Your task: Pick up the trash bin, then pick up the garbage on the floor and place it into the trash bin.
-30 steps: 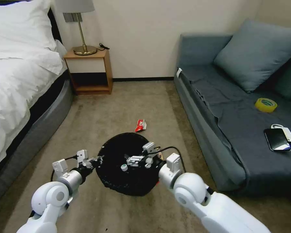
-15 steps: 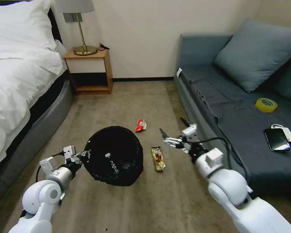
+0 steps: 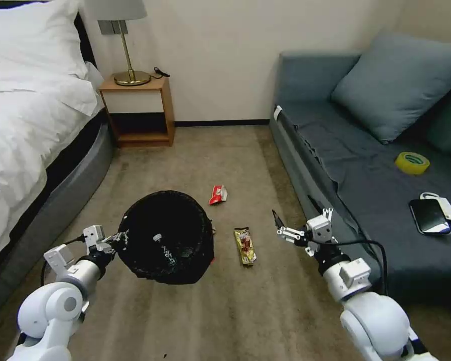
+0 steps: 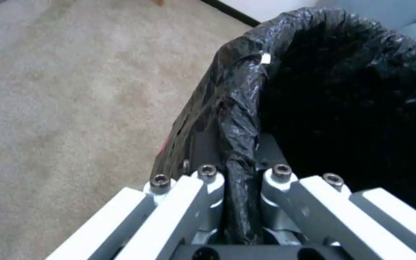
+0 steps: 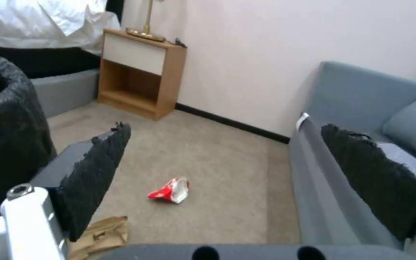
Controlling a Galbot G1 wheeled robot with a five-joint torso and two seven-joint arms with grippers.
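Note:
The trash bin (image 3: pixel 183 250), lined with a crinkled black bag, hangs tilted just above the carpet. My left gripper (image 3: pixel 119 238) is shut on its rim (image 4: pixel 241 108), with the bag pinched between the fingers (image 4: pixel 203 184). A clear bottle (image 3: pixel 163 247) lies inside the bin. On the floor, a gold-brown wrapper (image 3: pixel 245 245) lies right of the bin and a red-and-white packet (image 3: pixel 218 194) lies beyond it. My right gripper (image 3: pixel 295 214) hovers open and holds nothing, right of the wrapper and close to the sofa. The right wrist view shows the packet (image 5: pixel 169 190) ahead and a tan-brown litter piece (image 5: pixel 99 234) beside one pad (image 5: pixel 97 173).
The grey sofa (image 3: pixel 335 165) runs along the right, carrying a yellow tape roll (image 3: pixel 412 162) and a black phone (image 3: pixel 428 216). The bed (image 3: pixel 30 130) lines the left side. A wooden nightstand (image 3: pixel 138 113) with a lamp stands at the far wall. Bare carpet lies between them.
My right gripper has pulled away from above the bin, moving right and back toward the sofa. The left gripper has carried the bin leftward, uncovering the wrapper. The bottle now lies in the bin.

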